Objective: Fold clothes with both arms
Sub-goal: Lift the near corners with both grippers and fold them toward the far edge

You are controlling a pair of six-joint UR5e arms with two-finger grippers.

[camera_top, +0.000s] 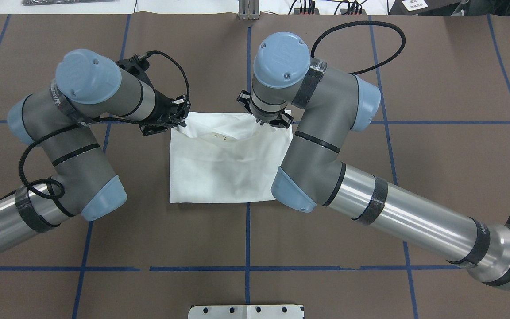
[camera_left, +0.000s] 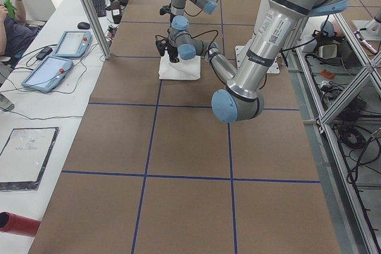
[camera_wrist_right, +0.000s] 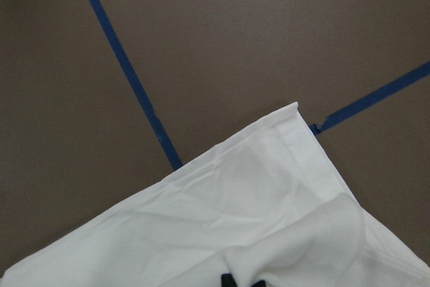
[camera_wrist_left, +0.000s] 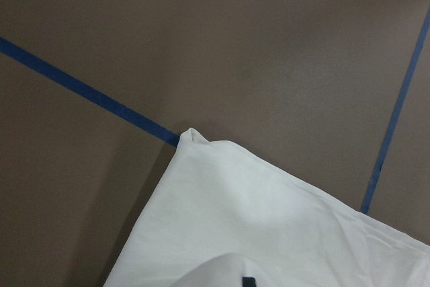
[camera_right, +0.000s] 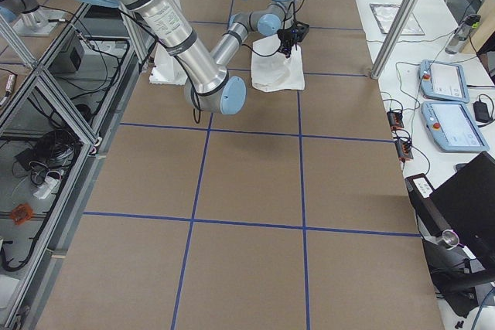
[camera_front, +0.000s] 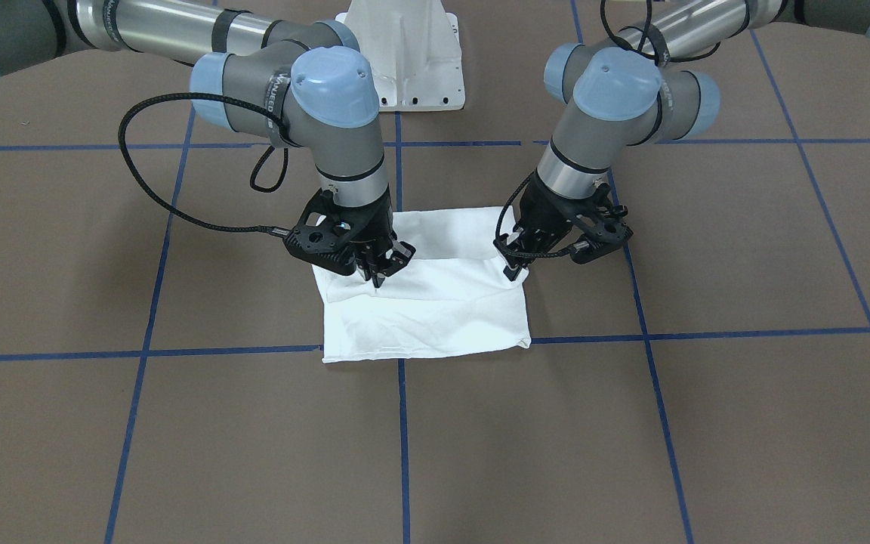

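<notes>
The white shirt point(camera_front: 420, 310) lies folded into a rough rectangle on the brown table, also seen from overhead point(camera_top: 224, 168). A small tan mark shows near the far edge. My left gripper point(camera_front: 513, 268) is shut on the shirt's far corner, at the overhead view's left point(camera_top: 179, 118). My right gripper point(camera_front: 374, 278) is shut on the far edge at the other side point(camera_top: 267, 120). A raised fold edge runs between the two grippers. Both wrist views show white cloth point(camera_wrist_left: 269, 233) point(camera_wrist_right: 235, 220) bunched at a black fingertip point(camera_wrist_right: 230, 280).
The white metal pedestal base point(camera_front: 412, 60) stands on the robot's side of the shirt. Blue tape lines point(camera_front: 148, 302) cross the brown table. Side benches hold tablets point(camera_left: 50, 71) point(camera_right: 452, 125), and a person point(camera_left: 9, 22) sits at one bench.
</notes>
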